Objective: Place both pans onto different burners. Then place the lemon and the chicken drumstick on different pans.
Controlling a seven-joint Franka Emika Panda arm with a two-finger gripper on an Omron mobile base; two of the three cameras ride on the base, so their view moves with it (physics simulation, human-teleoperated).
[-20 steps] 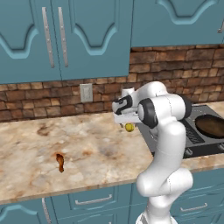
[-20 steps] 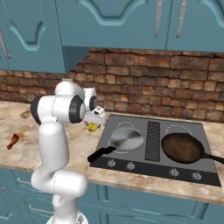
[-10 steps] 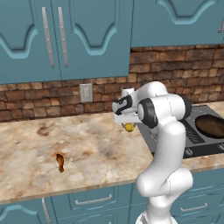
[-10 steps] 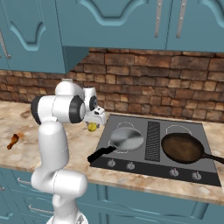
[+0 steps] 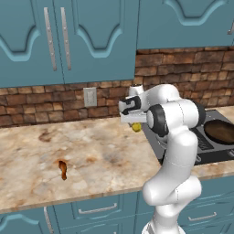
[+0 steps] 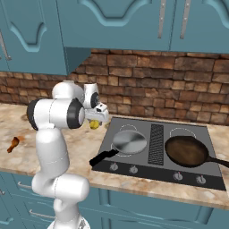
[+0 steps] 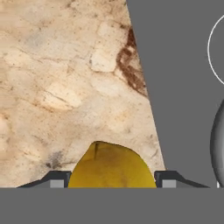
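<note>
Hand view has the lemon (image 7: 111, 165) sitting right between the two dark fingertips (image 7: 57, 180), so the gripper (image 7: 111, 181) is clamped on it, above the marbled countertop (image 7: 65, 87) just left of the cooktop's (image 7: 179, 87) straight edge. Right base view puts the lemon (image 6: 94, 125) hanging under the hand, off the counter, close to the cooktop's left rim.

Silver pan (image 6: 129, 140) is on the near-left burner, its black handle running toward the near-left and poking over the left edge. Brown pan (image 6: 187, 150) is on the right side, handle pointing right and slightly near. Far-left burner (image 6: 128, 128) is bare, vent strip (image 6: 155, 138) between the pans.

Chicken drumstick (image 5: 62, 169) lies well off to the left on open counter, long axis running near-to-far in the left base view, with loads of free room around it.
</note>
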